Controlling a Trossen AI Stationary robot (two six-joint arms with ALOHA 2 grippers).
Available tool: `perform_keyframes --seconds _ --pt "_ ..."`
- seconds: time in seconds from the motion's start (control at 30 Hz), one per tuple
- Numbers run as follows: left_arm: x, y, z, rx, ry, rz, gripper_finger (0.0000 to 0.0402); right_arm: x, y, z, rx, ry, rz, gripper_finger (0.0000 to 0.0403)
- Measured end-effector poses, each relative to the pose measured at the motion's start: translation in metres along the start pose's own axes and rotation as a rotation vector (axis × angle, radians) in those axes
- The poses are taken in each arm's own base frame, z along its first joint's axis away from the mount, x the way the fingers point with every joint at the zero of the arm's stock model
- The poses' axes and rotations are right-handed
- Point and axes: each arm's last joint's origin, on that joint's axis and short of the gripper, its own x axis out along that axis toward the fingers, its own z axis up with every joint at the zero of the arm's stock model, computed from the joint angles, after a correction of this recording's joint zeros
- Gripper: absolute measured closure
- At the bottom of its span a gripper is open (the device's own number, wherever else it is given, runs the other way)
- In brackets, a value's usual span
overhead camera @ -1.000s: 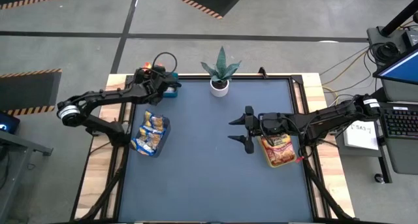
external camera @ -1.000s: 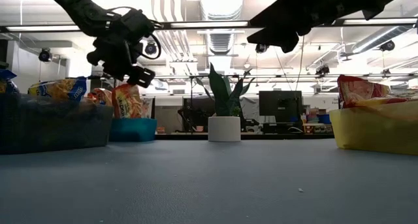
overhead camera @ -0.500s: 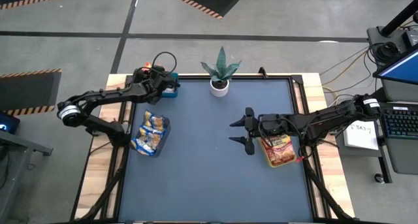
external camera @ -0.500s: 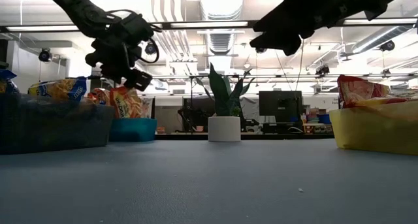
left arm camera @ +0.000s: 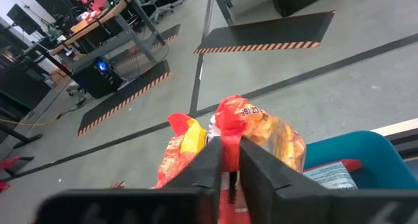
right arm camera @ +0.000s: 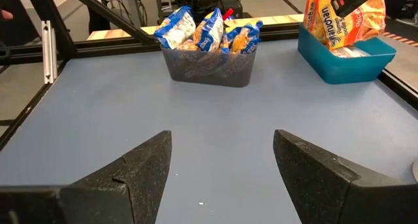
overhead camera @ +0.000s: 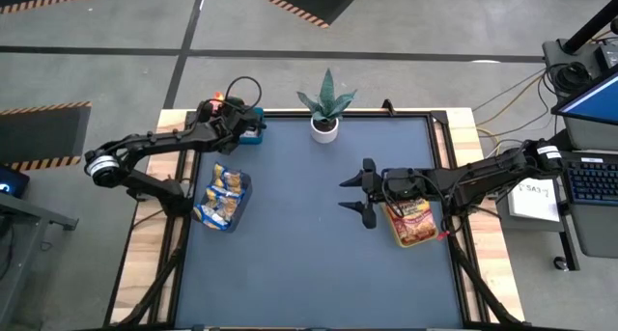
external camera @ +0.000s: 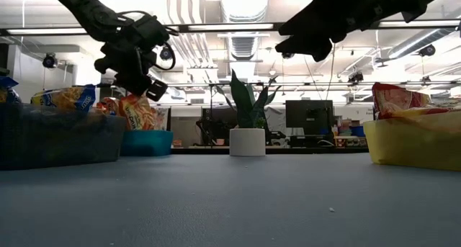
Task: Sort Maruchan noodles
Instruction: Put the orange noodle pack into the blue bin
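An orange-red noodle packet (left arm camera: 274, 136) stands upright in the teal bin (overhead camera: 253, 133) at the table's far left corner, and my left gripper (left arm camera: 228, 145) is shut on its top. In the low view the same packet (external camera: 140, 111) rises out of the teal bin (external camera: 148, 142) under that gripper (external camera: 144, 80). A dark bin (overhead camera: 224, 200) at the left holds yellow-and-blue packets (right arm camera: 209, 29). A yellow bin (overhead camera: 413, 225) at the right holds orange-red packets. My right gripper (overhead camera: 359, 191) hovers open over the table's middle, beside the yellow bin, with nothing between its fingers. My left gripper pinches the packet's crimped red top edge (left arm camera: 228, 121) between its two fingers. The fingers come from the table's left side, slanting a little downward. The packet stands below them, tilted, with its lower end inside the teal bin.
A small potted plant (overhead camera: 325, 109) stands at the middle of the far edge. A flat white-and-red packet (right arm camera: 356, 51) lies in the teal bin. The blue table surface (overhead camera: 309, 263) stretches bare between the bins. Desks and screens fill the room beyond the far edge.
My left gripper has shut on the top edge of the orange-red packet in the teal bin, staying where it was. The packet's top now leans a little more toward the table's left. My right gripper has kept still.
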Motion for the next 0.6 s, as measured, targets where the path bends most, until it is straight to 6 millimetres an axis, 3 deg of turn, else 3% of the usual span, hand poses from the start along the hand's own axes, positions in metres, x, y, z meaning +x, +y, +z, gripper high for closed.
perform_keyframes --seconds 0.1,0.23,0.4,0.6 --pt "0.0 0.0 0.001 -0.002 -0.001 0.0 0.0396 0.0 0.0 0.0 -0.001 0.0 0.0 0.0146" --pt "-0.001 0.001 0.009 0.023 -0.01 -0.002 0.0399 0.0 0.0 0.0 -0.001 0.0 0.0 0.0143" --pt "-0.005 0.007 0.033 0.035 -0.001 -0.017 0.0401 0.0 0.0 0.0 -0.002 0.0 0.0 0.0145" --pt "0.004 0.014 0.047 0.049 0.055 -0.041 0.0401 0.0 0.0 0.0 0.006 0.002 0.0 0.0149"
